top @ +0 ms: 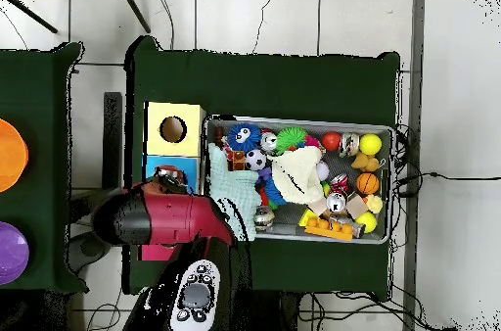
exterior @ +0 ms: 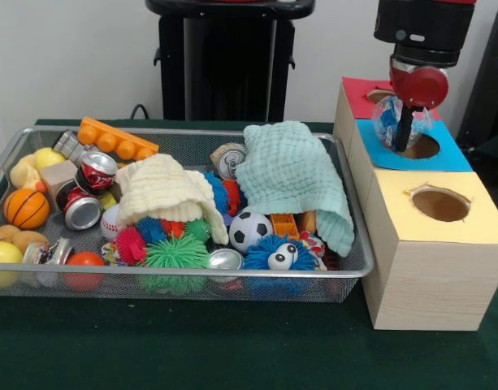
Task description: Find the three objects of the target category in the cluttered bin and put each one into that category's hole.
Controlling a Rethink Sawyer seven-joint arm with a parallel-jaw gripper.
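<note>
My gripper (exterior: 404, 134) hangs over the blue-surround hole (exterior: 427, 148) in the pale wooden box (exterior: 431, 276). It is shut on a crumpled see-through plastic wrapper, held just above the hole's rim. In the overhead view the arm (top: 166, 219) covers most of the blue surround (top: 159, 165), and the wrapper barely shows at the gripper (top: 174, 178). The silver wire-mesh bin (exterior: 232, 286) lies to the left of the box, full of toys. No plastic bottle shows in it.
A mint cloth (exterior: 293, 175) and a cream cloth (exterior: 163, 191) cover part of the bin. Around them lie soda cans (exterior: 96, 171), balls, spiky toys and an orange brick (exterior: 117, 140). The red-surround hole (exterior: 378, 95) and the yellow-surround hole (exterior: 440, 203) flank the blue one.
</note>
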